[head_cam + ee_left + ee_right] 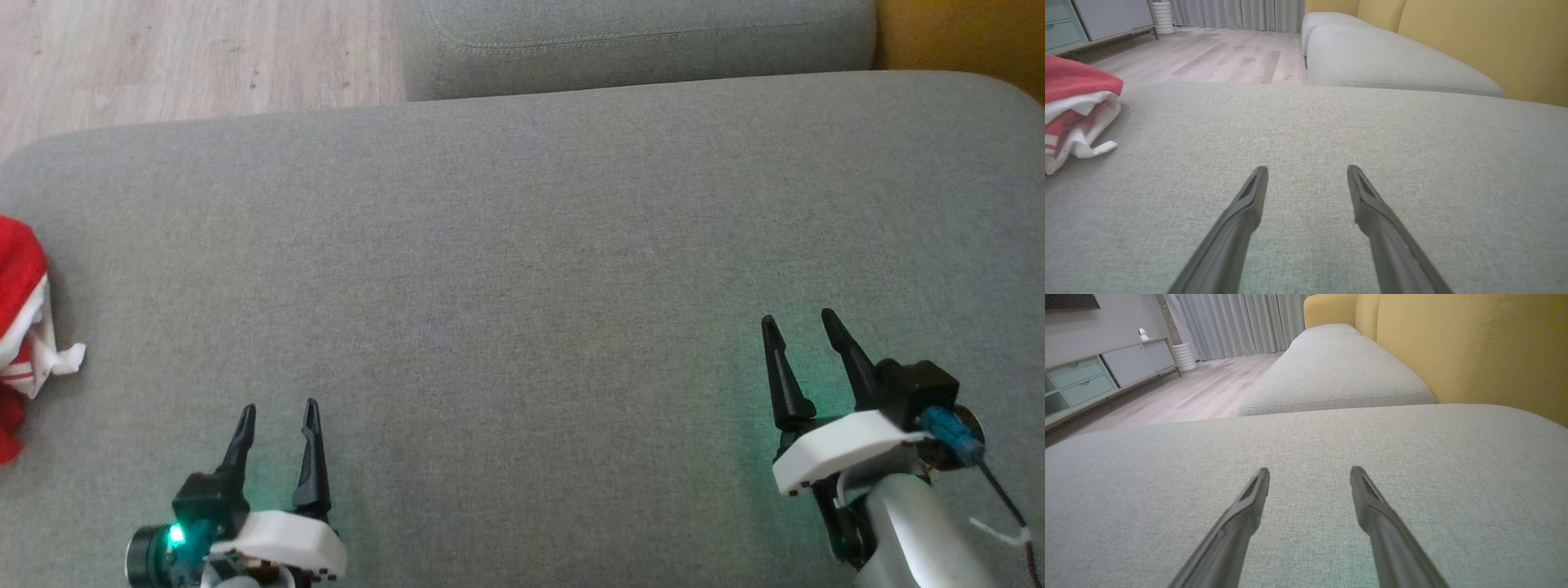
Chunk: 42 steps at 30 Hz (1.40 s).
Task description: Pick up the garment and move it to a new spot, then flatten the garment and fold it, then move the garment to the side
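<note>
The garment (pixel 20 327) is red and white, bunched in a pile at the far left edge of the grey sofa cushion (pixel 522 245); part of it runs out of the head view. The left wrist view has the garment (pixel 1077 106) at its left edge, lying folded over itself. My left gripper (pixel 277 412) hovers low over the cushion to the right of the garment, open and empty, its fingers (pixel 1249 204) spread apart. My right gripper (pixel 800 322) is over the cushion's right side, open too, with nothing between its fingers (pixel 1367 506).
A second grey cushion (pixel 637 41) lies beyond the one I work on. A yellow sofa back (pixel 1474 347) rises on the right. Wooden floor (pixel 188 57) shows at the upper left, with a low sideboard (pixel 1086 379) and curtains (pixel 1233 322) farther off.
</note>
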Available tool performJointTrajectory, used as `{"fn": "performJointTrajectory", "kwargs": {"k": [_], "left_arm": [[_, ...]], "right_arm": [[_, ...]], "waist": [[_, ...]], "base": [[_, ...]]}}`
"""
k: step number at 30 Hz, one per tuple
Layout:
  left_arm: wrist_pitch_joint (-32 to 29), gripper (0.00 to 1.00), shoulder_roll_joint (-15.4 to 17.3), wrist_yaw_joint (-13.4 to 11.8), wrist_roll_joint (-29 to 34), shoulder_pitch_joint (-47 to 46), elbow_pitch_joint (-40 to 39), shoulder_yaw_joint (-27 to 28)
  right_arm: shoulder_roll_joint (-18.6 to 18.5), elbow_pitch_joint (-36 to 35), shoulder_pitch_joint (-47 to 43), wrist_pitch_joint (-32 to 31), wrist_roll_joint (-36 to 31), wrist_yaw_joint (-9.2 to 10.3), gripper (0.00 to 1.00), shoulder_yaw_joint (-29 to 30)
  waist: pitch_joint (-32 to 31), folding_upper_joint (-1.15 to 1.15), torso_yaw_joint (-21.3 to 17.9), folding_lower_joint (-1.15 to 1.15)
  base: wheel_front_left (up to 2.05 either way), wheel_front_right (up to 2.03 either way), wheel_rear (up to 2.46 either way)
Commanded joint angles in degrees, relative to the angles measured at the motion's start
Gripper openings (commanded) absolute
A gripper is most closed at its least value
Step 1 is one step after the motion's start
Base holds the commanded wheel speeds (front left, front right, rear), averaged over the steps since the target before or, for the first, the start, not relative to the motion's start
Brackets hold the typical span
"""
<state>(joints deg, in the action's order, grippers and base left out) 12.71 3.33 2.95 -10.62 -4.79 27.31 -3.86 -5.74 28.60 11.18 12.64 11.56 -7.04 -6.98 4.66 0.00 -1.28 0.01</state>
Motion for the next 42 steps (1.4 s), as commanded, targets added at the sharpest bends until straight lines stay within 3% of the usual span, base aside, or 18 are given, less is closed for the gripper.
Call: {"fn": "performJointTrajectory", "kwargs": {"k": [1, 9, 19, 27, 34, 36, 42], "left_arm": [[1.21, 1.0, 0.4, -0.69, 2.27, -2.47, -1.16, 2.11], [2.29, 1.0, -0.11, -1.95, 5.37, -2.12, -1.16, 3.99], [2.29, 1.0, -0.41, -1.78, 4.52, -1.23, -1.54, 4.87], [2.29, 1.0, -0.44, -2.01, 3.24, -1.19, -1.81, 4.28], [2.29, 1.0, -0.45, -2.62, 1.57, -1.57, -1.99, 2.95], [2.29, 1.0, -0.45, -2.84, 1.03, -1.45, -2.04, 2.61], [2.29, 1.0, -0.45, -3.59, -0.39, -0.58, -2.74, 2.81]], "right_arm": [[0.37, -1.23, 2.24, 1.28, -2.6, -0.43, 1.0, -0.63], [1.21, -0.53, 1.53, 2.36, -7.38, -0.45, 1.0, 1.59], [2.23, -0.37, 0.69, 2.36, -8.0, -0.45, 1.0, 5.09], [2.57, -0.77, 0.85, 2.36, -7.63, -0.45, 1.0, 4.23], [2.21, -1.65, 1.28, 2.36, -6.77, -0.45, 1.0, 1.8], [1.9, -1.74, 1.36, 2.36, -6.26, -0.45, 1.0, 0.2], [1.21, -1.68, 1.96, 2.36, -5.02, -0.45, 1.0, -3.97]], "waist": [[0.05, 0.0, 0.06, -0.01], [-0.04, 0.0, 0.15, -0.01], [-0.32, 0.0, 0.34, -0.01], [0.31, 0.0, 2.01, -0.01], [2.22, 0.0, 8.9, -0.01], [2.92, 0.0, 13.18, -0.01], [3.98, 0.0, 21.28, -0.01]], "base": [[0.0, 0.0, 0.0], [0.0, 0.0, 0.0], [0.0, 0.0, 0.0], [0.0, 0.0, 0.0], [0.0, 0.0, 0.0], [0.0, 0.0, 0.0], [0.0, 0.0, 0.0]]}}
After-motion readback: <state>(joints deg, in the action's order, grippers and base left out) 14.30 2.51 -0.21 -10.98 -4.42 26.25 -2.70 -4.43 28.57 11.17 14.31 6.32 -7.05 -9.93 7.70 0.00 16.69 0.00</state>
